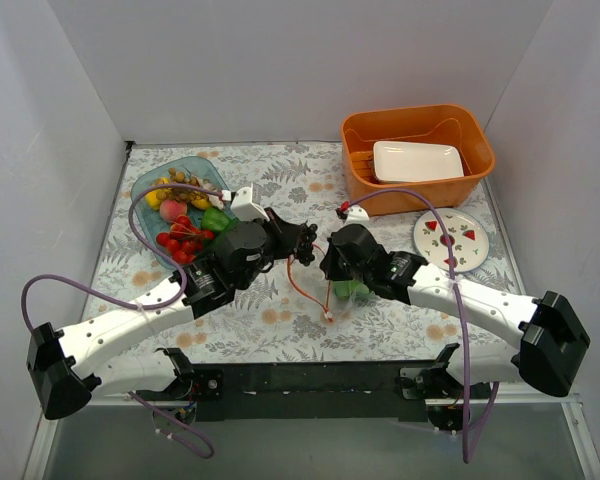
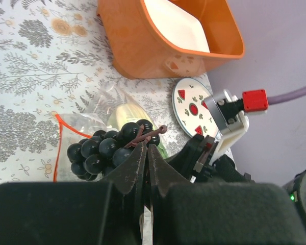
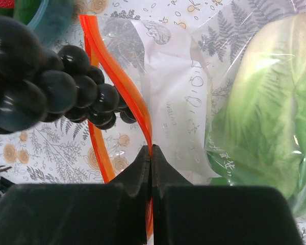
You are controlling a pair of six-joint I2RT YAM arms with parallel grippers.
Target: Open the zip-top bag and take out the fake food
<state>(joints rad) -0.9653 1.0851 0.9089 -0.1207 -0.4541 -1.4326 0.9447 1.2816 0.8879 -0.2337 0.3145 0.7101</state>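
Note:
My left gripper [image 1: 306,244] is shut on the brown stem of a cluster of small dark balls [image 2: 103,148] and holds it just above the bag's mouth; its tips [image 2: 147,147] pinch the stem. My right gripper [image 1: 331,264] is shut on the red-orange zip strip [image 3: 123,77] of the clear zip-top bag [image 3: 179,97], with its tips [image 3: 151,150] on the strip. The mouth of the bag gapes open. The light-green lettuce [image 3: 265,102] lies inside the bag and also shows in the top view [image 1: 351,290].
An orange basket [image 1: 420,196] with a white dish [image 1: 417,160] stands at the back right. A round watermelon plate [image 1: 450,241] lies beside it. A blue tray [image 1: 195,160] at the left holds cherry tomatoes [image 1: 180,241], a green pepper [image 1: 216,219] and other toy food.

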